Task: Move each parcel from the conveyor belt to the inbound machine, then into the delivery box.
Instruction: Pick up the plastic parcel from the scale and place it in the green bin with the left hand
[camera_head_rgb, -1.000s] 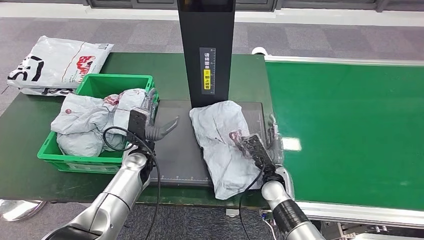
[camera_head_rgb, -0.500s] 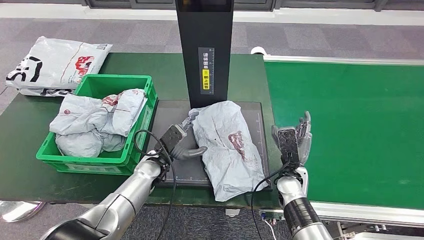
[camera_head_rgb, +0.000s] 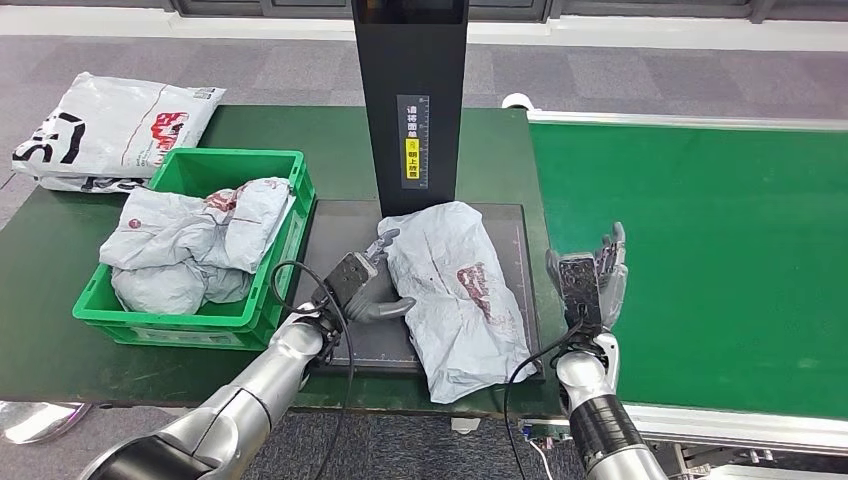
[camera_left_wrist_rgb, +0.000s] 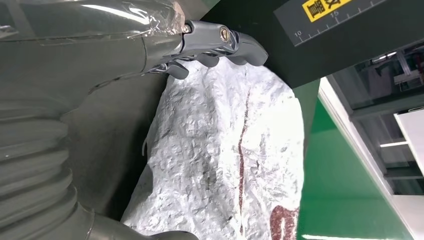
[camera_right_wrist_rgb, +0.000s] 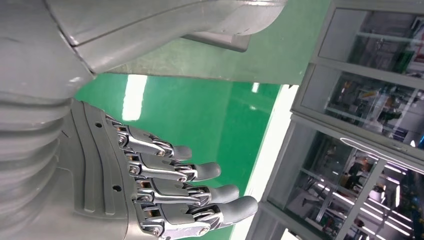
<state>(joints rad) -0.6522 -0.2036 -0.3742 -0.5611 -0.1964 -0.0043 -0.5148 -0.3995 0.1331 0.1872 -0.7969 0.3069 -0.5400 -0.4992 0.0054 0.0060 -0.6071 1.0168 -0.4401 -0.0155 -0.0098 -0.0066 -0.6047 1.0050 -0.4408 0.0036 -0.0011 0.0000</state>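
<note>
Head view: a grey crumpled parcel lies on the dark scanning plate of the inbound machine, at the foot of its black upright column, with its near end hanging over the plate's front edge. The left robot hand rests at the parcel's left edge, thumb and fingers spread apart and touching the wrapping without clasping it. The right robot hand is raised with fingers extended and apart, holding nothing, just beside the left edge of the green conveyor belt. A green delivery box stands on the desk to the left of the plate, touching its edge, and holds more grey parcels. A white printed bag lies at the far left corner of the desk.

Left wrist view: the fingers are spread beside the parcel's crinkled surface, near the column's yellow label.

Right wrist view: the extended fingers are spread over the belt.
</note>
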